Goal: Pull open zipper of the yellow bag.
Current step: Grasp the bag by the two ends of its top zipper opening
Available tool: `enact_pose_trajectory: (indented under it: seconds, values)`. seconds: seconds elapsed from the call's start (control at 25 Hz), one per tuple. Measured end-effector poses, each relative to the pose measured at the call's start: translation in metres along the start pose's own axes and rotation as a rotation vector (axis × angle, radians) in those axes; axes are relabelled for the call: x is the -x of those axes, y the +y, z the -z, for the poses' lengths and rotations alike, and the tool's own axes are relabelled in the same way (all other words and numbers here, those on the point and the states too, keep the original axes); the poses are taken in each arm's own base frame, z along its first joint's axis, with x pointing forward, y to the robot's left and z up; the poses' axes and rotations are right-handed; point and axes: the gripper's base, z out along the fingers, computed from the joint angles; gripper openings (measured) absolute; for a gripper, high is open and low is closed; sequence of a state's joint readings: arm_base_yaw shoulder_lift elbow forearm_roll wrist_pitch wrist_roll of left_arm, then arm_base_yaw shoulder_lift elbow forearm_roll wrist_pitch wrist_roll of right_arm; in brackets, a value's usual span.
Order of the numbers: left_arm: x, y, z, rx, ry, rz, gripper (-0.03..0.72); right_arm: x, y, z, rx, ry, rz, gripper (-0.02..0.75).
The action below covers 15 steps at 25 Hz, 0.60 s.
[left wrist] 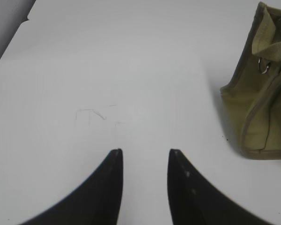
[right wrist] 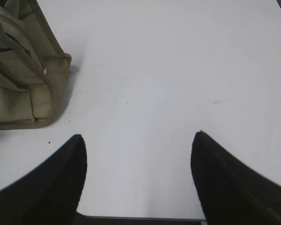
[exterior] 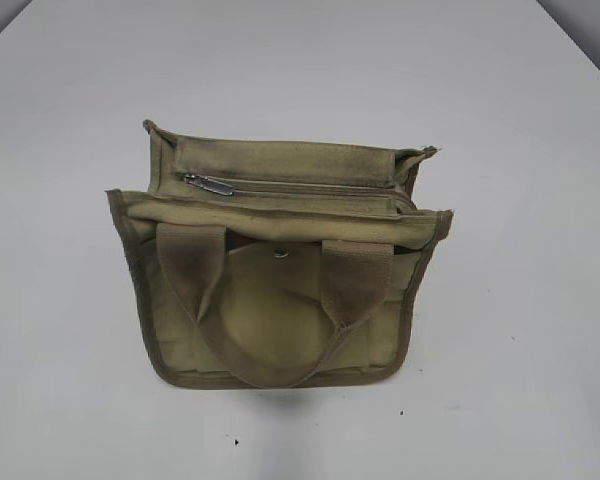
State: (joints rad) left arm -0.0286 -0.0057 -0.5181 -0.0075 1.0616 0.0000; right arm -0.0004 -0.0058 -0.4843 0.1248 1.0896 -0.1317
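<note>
white table (exterior: 70,120) bare around yellow bag (exterior: 280,310); zipper (exterior: 310,187) shut, untouched; both arms' jaws spread, empty, apart from bag.

left gripper (left wrist: 145,152): black curved tapered jaws | right gripper (right wrist: 139,136): same

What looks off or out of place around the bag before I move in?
Nothing stands out. The yellow bag stands upright on the white table, zipper closed, pull tab at its left end. Only tiny dark specks dot the tabletop.
</note>
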Motion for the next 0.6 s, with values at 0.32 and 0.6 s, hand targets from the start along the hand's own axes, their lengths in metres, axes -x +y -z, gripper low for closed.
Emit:
enact_pose_trajectory:
  seconds: [0.32, 0.6]
  values:
    - [0.0000, 0.0000, 0.0000, 0.000, 0.000, 0.000, 0.256, 0.0000, 0.0000, 0.0000, 0.000, 0.000, 0.000, 0.540]
    - [0.0000, -0.0001, 0.0000, -0.001, 0.000, 0.001, 0.256, 0.0000, 0.0000, 0.0000, 0.000, 0.000, 0.000, 0.540]
